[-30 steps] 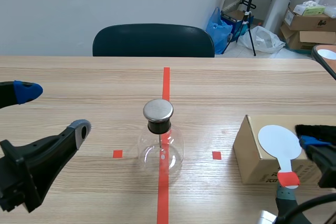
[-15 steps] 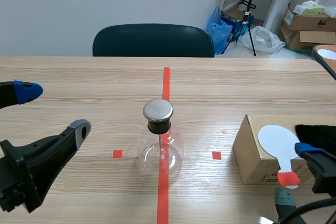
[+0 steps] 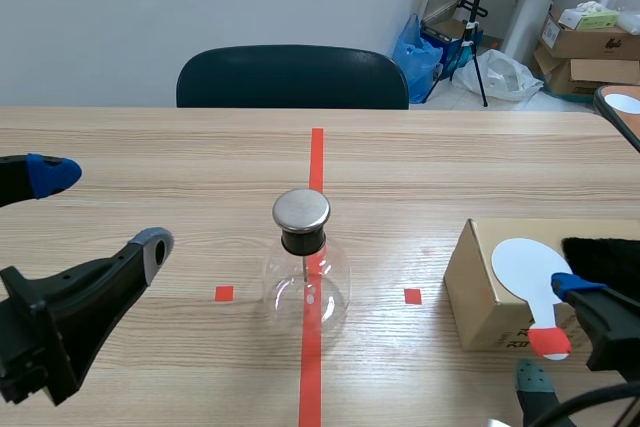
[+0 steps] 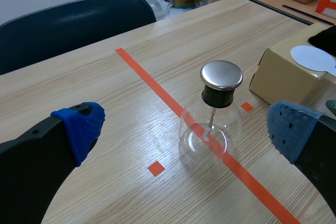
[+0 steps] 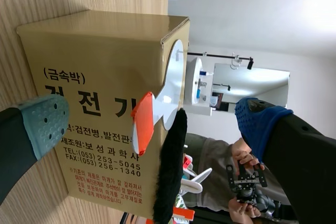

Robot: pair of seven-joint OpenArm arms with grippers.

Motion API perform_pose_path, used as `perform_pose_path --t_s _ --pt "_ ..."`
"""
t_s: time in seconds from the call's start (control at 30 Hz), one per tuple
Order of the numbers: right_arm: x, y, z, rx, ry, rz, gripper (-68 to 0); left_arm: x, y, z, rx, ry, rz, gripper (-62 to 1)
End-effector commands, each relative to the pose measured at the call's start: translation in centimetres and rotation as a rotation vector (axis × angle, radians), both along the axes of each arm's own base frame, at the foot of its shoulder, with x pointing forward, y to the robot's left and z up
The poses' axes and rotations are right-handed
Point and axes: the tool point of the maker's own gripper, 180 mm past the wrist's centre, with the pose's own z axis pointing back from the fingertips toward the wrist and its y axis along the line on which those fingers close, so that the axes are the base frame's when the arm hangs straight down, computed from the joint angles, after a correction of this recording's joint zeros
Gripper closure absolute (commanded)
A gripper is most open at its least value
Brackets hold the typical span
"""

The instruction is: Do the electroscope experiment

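The electroscope [image 3: 305, 272], a clear glass flask with a round metal cap [image 3: 301, 209], stands on the red centre line and shows again as the flask [image 4: 210, 127] ahead of my left gripper. My left gripper [image 3: 100, 209] [image 4: 185, 128] is open and stays well left of the flask. A white paddle [image 3: 530, 269] with a red handle [image 3: 548, 343] lies on a cardboard box [image 3: 485, 292], beside black fur [image 3: 608, 257]. My right gripper [image 3: 548, 332] [image 5: 152, 121] is open, with the red handle [image 5: 142, 121] between its spread fingers and untouched. The box [image 5: 100, 77] fills the space ahead.
A dark chair [image 3: 292, 75] stands behind the table's far edge. Cardboard boxes [image 3: 585, 42] and a stand sit on the floor at the back right. A person's hands [image 5: 242, 174] show far behind the box. Bare wood surrounds the flask.
My right gripper has shifted a little left and nearer the table's front edge, still open around the paddle's red handle. The left arm and the flask have not moved.
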Motion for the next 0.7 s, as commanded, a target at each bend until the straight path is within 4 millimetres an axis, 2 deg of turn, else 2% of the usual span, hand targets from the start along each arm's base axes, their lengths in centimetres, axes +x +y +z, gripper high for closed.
perform_pose_path --t_s 0.0,0.2,0.5,0.67 --pt "0.48 0.26 1.52 0.014 -0.073 0.006 -67.9 0.05 -0.34 0.81 -0.024 -0.021 -0.005 -62.3" --pt "0.48 0.26 1.52 0.014 -0.073 0.006 -66.5 0.05 -0.34 0.81 -0.024 -0.021 -0.005 -62.3" --pt "0.48 0.25 1.52 0.014 -0.073 0.005 -38.1 0.05 -0.34 0.81 -0.024 -0.021 -0.005 -62.3" --pt "0.48 0.25 1.52 0.014 -0.073 0.005 -28.0 0.05 -0.34 0.82 -0.024 -0.022 -0.005 -62.3"
